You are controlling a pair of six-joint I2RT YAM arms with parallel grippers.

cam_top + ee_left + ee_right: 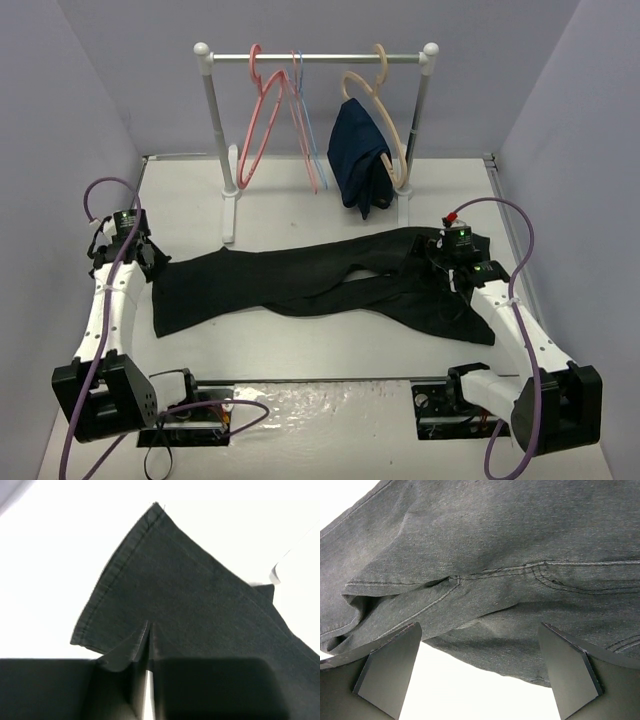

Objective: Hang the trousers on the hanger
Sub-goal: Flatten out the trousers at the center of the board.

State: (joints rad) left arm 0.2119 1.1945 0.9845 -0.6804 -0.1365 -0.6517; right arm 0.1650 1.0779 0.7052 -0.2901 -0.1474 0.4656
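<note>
Near edge: two arm bases, one on each side of the white table [300,345].

Left gripper [150,262]: jaws nearly closed, holding nothing, over the black cloth near the stitched leg hem. The wrist view shows the cloth lying flat beyond the two fingers [120,680]. Above the left end of the garment.

Right gripper [445,268]: jaws spread wide, nothing clamped. In its wrist view both fingers [390,667] are well apart, with dark cloth and a curved pocket seam lying across the space beyond their tips. Positioned over the right end of the garment.

Trousers [300,280]: one pair, black, lying flat across the middle of the table. It runs from the left gripper to the right gripper, with the hem end left and the pocket end right. Two legs visible, partly overlapping, a few creases. Not on any hanger.

Far side: one white garment rail [320,58] on two uprights. As far as I can count, four hangers hang from it:
- Two salmon-pink hangers [258,120] at the left, bare.
- One light-blue hanger [303,110] just beside them, bare.
- One thicker tan hanger [385,100] at the right, carrying one navy-blue garment [360,160].

The pink hangers are well apart from the trousers.
</note>
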